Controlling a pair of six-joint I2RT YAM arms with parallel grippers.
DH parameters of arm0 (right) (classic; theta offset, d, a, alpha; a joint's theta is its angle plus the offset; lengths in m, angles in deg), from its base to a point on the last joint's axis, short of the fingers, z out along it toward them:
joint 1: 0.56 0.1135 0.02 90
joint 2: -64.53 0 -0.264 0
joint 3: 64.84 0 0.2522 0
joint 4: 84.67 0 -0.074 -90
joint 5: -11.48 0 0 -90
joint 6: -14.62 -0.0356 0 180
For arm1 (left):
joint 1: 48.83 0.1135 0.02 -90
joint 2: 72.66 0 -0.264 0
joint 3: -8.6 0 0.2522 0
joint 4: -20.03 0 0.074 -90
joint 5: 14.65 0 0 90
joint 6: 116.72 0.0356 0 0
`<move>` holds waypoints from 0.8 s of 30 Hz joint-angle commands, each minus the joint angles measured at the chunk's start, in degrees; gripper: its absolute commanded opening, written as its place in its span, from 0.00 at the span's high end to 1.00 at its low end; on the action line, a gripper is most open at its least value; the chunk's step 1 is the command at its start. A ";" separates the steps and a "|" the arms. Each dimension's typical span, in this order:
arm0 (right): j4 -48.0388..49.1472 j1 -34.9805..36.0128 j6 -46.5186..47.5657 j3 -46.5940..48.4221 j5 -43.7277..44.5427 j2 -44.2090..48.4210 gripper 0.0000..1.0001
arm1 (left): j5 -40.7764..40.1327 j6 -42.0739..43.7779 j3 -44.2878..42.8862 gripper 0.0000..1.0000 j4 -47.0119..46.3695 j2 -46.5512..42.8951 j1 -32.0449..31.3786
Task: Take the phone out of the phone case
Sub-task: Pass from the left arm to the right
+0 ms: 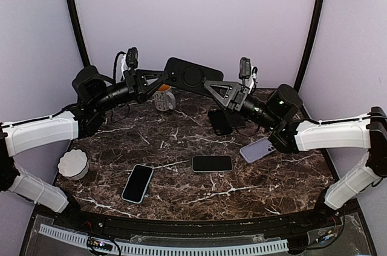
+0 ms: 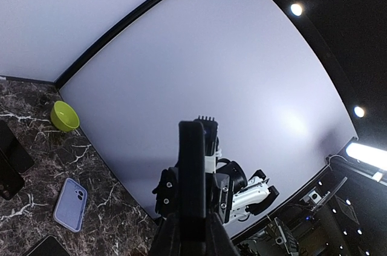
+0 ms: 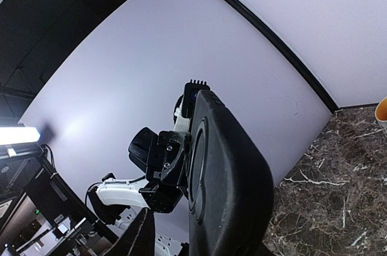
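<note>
A black phone case [image 1: 192,75] with a round ring on its back hangs in the air above the back of the table, between both arms. The phone does not show apart from it. My left gripper [image 1: 164,77] is shut on the case's left end. In the left wrist view the case [image 2: 192,171] is seen edge-on, rising from between my left gripper's [image 2: 192,229] fingers. My right gripper [image 1: 213,86] sits around the right end. In the right wrist view the case [image 3: 233,171] fills the space of my right gripper [image 3: 199,241]. One finger [image 3: 141,233] stands apart from it with a gap.
On the marble table lie a black phone [image 1: 212,163], a phone in a pale blue case [image 1: 138,183], a lavender case [image 1: 258,149] and a dark item [image 1: 220,121]. A white round object [image 1: 73,163] sits at the left. A mug [image 1: 164,98] and green bowl [image 2: 65,116] stand at the back.
</note>
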 commanded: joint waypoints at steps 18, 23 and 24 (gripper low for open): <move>-3.11 1.26 14.74 1.46 -4.00 5.15 1.00 | 2.01 11.12 0.11 0.92 5.81 -2.55 -0.24; -9.92 1.17 22.25 0.53 -2.49 8.57 1.00 | -0.64 25.47 -1.33 0.78 16.33 -6.01 -0.15; -10.74 1.22 23.42 0.29 -2.95 9.17 1.00 | -1.74 29.02 -1.53 0.77 19.16 -6.38 -0.15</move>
